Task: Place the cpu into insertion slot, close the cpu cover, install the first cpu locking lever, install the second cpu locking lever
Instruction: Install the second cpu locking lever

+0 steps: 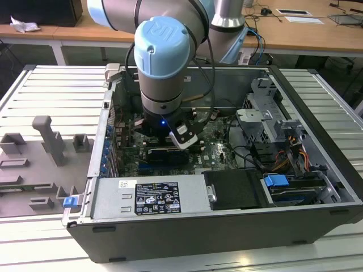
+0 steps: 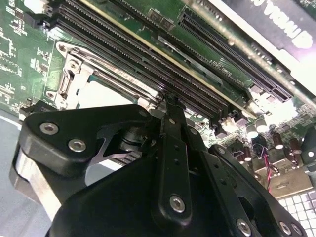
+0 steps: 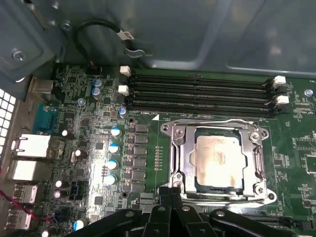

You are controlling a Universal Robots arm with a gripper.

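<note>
silvery cpu cover point(image 3: 217, 157) lies over the cpu point(image 3: 219, 163) in its slot; fingers shut, empty.

Your exterior view looks down from above at the open computer case point(image 1: 227, 187) and the arm point(image 1: 164, 68). Both wrist views sit close over the green circuit board point(image 3: 98, 143), sharing the cpu cover point(image 3: 217, 158) and the long black slots point(image 2: 148, 64).

cpu point(image 3: 219, 163): lies in the insertion slot point(image 3: 197, 183), under the closed cpu cover point(image 3: 180, 159)
memory slots point(image 3: 197, 94): on the board just beside the cover
computer case point(image 1: 187, 226): on the table point(image 1: 51, 90); arm reaches into it from 12 o'clock
fixture blocks point(image 1: 48, 141): at 9 o'clock of the case
</note>
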